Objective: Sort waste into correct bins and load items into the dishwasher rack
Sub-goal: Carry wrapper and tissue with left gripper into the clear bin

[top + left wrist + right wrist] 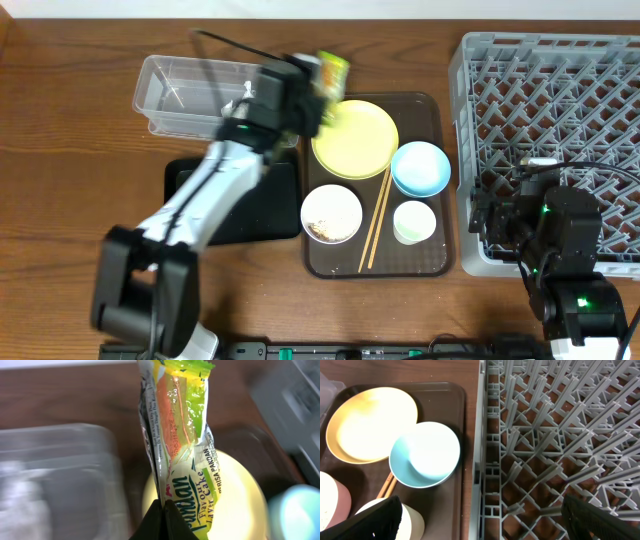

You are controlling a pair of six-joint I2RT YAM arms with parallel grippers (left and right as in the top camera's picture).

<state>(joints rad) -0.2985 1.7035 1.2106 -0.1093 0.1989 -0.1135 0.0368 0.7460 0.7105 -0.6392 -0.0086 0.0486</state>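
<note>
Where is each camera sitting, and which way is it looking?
Overhead: above the table, looking straight down at the brown tray, dishwasher rack, left arm and right arm.
Left wrist: on the left gripper, looking along its shut fingers at the snack wrapper they pinch.
Right wrist: on the right gripper, looking down over the rack's edge; its open fingers frame the bottom.
Shared: all three show the yellow plate.
</note>
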